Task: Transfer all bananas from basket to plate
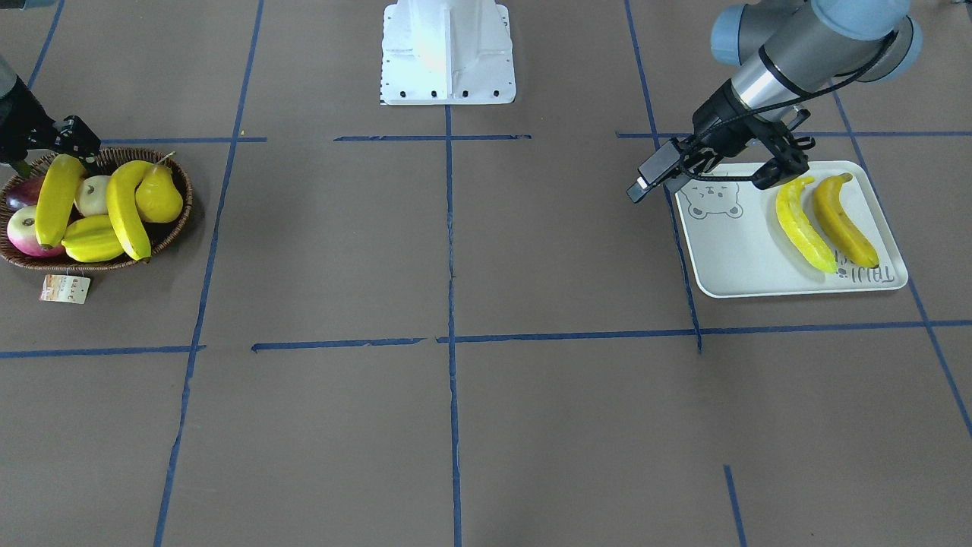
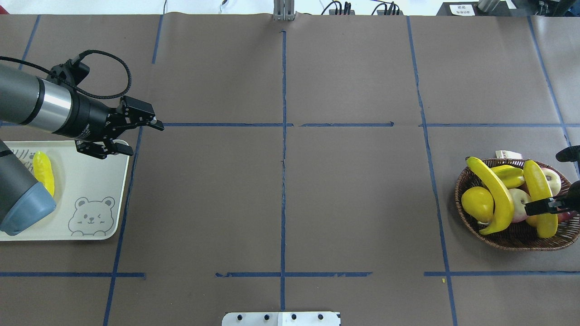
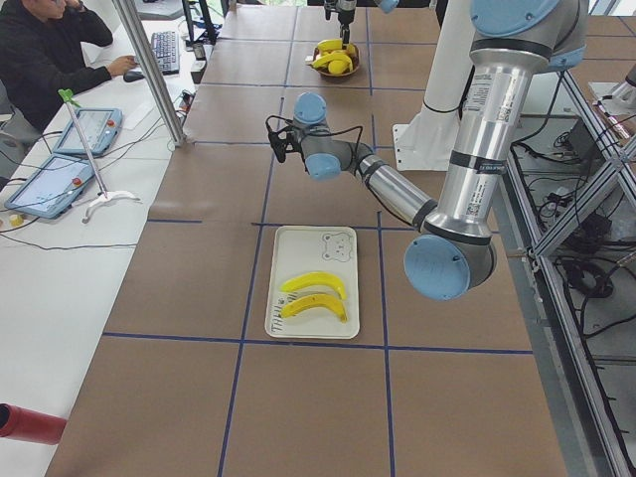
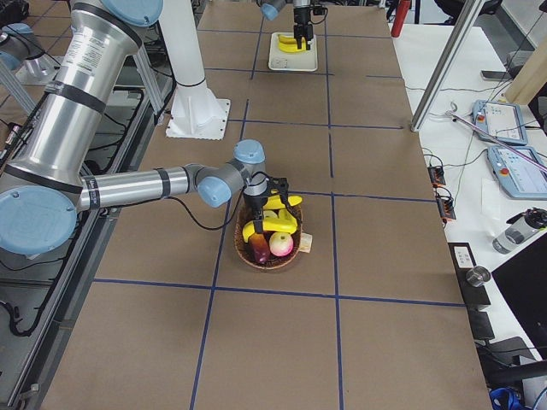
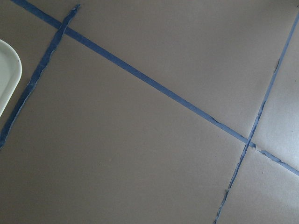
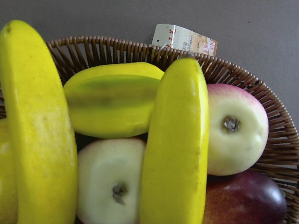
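Directly under the right end effector [image 1: 76, 138] (jaws apparently spread, holding nothing) a banana [image 6: 175, 140] lies across apples in the basket [image 2: 512, 242], with a second banana [image 2: 494, 194] alongside. Best to grip it mid-length and lift straight up. Far left, the plate [image 2: 90, 181] holds two; the left end effector [image 2: 136, 136] hangs released above its corner.

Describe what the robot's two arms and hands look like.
The left arm and right arm are silver-grey tubes with rounded light blue joint caps and black wrist sections. The left hand and right hand are black and two-fingered. A braided black cable loops at the left wrist.
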